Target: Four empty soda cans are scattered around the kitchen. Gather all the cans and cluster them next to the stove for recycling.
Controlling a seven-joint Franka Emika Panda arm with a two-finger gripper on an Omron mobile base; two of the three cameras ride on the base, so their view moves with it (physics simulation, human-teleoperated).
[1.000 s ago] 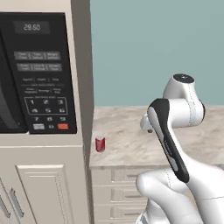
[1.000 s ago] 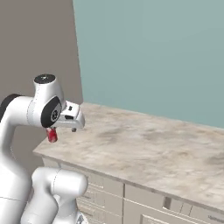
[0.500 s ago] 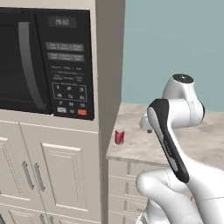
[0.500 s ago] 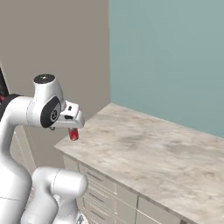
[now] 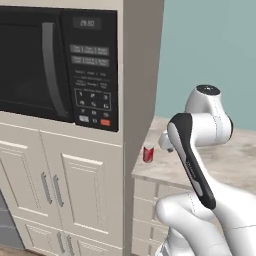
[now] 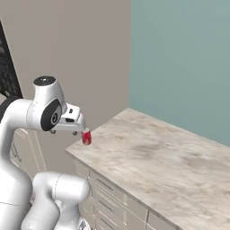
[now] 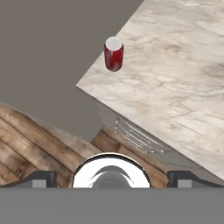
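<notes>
Red can (image 7: 113,54): we found it upright, long axis vertical, at the counter (image 7: 175,78) corner just beside the tall cabinet (image 5: 140,75). Gripper (image 7: 111,178): jaws spread wide, holding nothing, well short of the can, which lay ahead beyond the counter's edge.

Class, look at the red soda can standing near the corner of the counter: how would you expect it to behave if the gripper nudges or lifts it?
The red soda can stands upright, tall for its base, so a high nudge would probably tip it. Being round, it would likely then roll, perhaps off the nearby counter edge. Small, it is probably light.
</notes>
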